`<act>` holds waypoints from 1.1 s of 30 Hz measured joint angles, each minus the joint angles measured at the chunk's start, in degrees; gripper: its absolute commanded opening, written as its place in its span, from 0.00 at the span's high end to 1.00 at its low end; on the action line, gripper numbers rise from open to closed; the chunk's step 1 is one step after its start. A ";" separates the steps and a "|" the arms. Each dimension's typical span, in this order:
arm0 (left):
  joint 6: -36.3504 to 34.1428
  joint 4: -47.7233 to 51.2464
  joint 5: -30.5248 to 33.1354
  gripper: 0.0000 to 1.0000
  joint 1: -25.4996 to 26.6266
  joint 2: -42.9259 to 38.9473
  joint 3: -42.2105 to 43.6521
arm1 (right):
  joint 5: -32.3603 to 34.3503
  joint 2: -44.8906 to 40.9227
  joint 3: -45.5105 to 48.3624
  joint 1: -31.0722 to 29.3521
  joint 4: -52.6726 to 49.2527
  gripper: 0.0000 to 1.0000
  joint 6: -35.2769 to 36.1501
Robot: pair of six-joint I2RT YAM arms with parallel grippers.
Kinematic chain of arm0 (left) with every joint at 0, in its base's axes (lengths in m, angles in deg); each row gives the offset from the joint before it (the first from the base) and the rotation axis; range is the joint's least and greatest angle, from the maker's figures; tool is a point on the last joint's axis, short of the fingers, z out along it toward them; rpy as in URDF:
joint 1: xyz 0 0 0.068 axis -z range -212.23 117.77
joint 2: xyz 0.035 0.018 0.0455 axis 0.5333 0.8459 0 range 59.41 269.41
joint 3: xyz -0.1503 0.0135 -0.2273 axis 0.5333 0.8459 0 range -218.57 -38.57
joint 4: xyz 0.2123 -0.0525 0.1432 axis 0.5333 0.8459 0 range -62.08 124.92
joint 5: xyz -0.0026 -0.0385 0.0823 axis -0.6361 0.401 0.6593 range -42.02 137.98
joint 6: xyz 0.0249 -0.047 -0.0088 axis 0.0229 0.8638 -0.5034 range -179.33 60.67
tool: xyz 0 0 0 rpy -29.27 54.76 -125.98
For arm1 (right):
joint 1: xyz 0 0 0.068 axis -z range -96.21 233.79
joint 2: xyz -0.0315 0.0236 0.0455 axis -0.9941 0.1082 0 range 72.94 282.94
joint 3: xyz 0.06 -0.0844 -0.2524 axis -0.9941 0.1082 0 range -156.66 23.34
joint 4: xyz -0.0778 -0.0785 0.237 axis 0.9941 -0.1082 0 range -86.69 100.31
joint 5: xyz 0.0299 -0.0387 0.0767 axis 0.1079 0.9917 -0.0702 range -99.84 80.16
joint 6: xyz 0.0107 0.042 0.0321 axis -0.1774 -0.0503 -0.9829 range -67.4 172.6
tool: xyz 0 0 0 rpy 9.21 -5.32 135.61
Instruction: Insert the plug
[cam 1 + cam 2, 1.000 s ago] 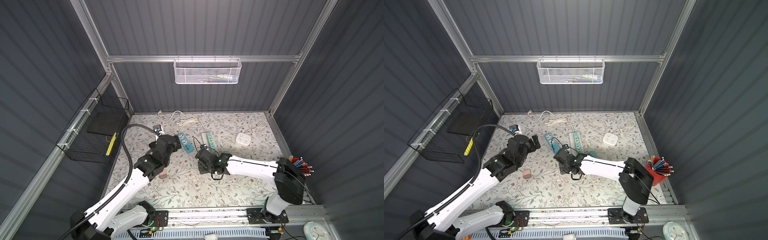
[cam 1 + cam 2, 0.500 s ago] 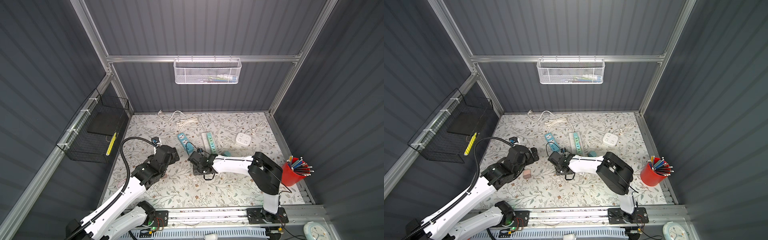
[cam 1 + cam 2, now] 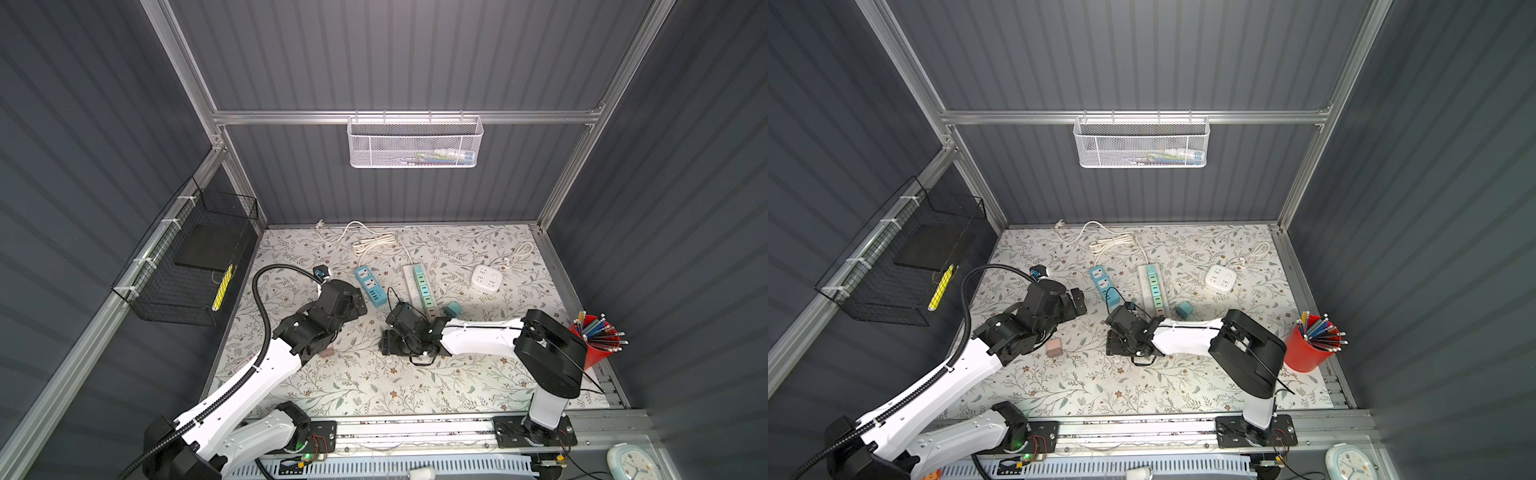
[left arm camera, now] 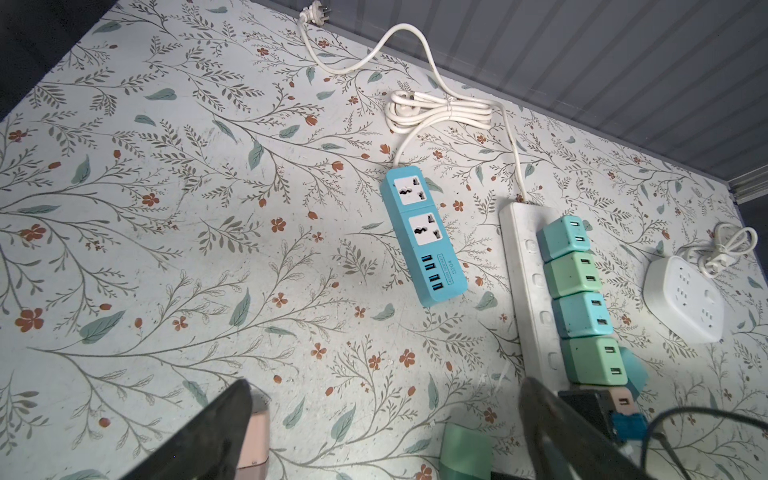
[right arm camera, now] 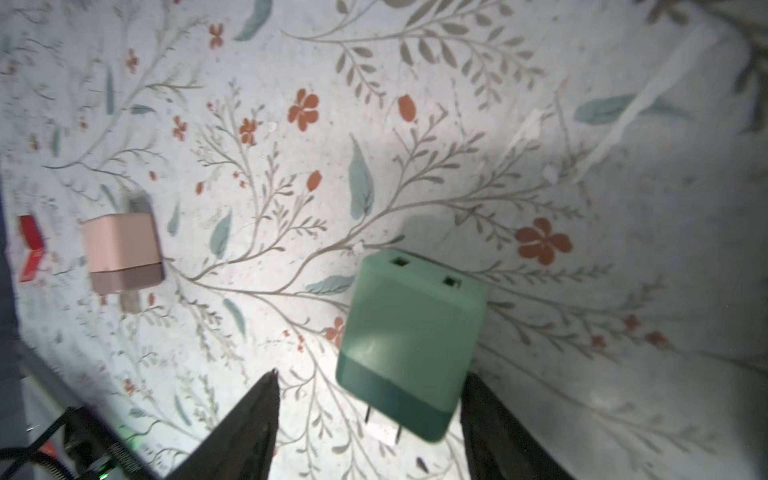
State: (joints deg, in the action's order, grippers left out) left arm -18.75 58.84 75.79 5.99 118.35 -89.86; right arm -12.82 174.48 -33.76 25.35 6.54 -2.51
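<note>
Across the floral mat [image 3: 374, 386], both arms are reaching inward from the near rail in both top views. The left arm [image 3: 257, 374] is hanging above the mat's left side and the right arm [image 3: 478, 337] is stretching low toward the middle. Beyond them, the white power strip [image 4: 528, 286] is lying lengthwise with four teal and green cubes [image 4: 582, 311] sitting along it, and the shorter blue power strip [image 4: 424, 237] is lying just beside it.

The left gripper [image 4: 386, 386] is standing wide apart over the mat, holding nothing. The right gripper [image 5: 370, 376] is also standing parted, its fingers flanking the green plug [image 5: 409, 332]. One finger is showing a clear gap, while the other is sitting at the plug's corner, contact unclear. The green plug is lying on the mat short of the strips, prongs pointing back toward the wrist. A pink plug [image 5: 120, 249] is lying apart from it, near the left gripper.
</note>
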 measured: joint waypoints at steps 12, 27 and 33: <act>-10.03 2.99 -8.11 0.31 0.39 10.91 -2.08 | 3.32 -26.03 9.29 6.01 -1.29 0.30 7.80; -17.35 8.70 -13.60 0.35 15.13 39.65 -12.41 | 16.20 -49.44 29.83 19.34 -3.13 0.33 9.07; -18.16 8.13 -14.86 0.46 15.10 43.95 -12.85 | 16.06 -48.87 29.66 19.37 -1.66 0.33 9.09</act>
State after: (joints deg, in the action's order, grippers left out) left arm -36.92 66.97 60.93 21.09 162.30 -102.71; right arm 3.24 125.61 -4.10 44.72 4.88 6.58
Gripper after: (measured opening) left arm 0.554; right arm 0.670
